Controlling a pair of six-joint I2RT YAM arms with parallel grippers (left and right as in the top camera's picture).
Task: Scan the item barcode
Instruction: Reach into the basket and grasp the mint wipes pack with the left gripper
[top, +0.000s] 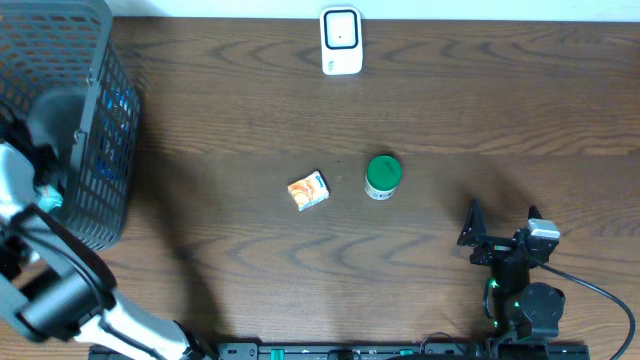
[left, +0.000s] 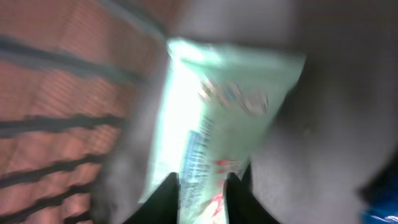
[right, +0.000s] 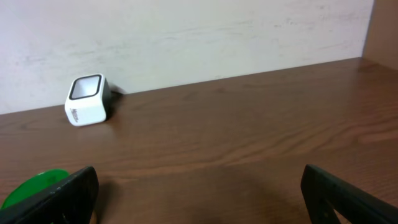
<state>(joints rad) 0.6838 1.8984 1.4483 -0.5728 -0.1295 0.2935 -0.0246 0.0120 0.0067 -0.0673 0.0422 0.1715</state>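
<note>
Blurred in the left wrist view, a pale green packet (left: 224, 112) with red and dark print fills the middle. My left gripper (left: 203, 182) is slightly open above its lower end, not yet holding it. This happens inside the dark mesh basket (top: 95, 120) at the table's left edge, where the left arm (top: 40, 150) reaches in. The white barcode scanner (top: 341, 40) stands at the far middle of the table and also shows as the scanner (right: 88, 99) in the right wrist view. My right gripper (top: 478, 236) rests open at the front right, and the right gripper (right: 199, 177) has only bare table between its fingers.
A small orange box (top: 308, 190) and a green-lidded can (top: 382, 176) lie mid-table; the can's lid (right: 34, 185) shows by my right gripper's left finger. The basket's mesh wall (left: 56, 112) stands close on the packet's left. A pale wall (right: 186, 37) backs the table.
</note>
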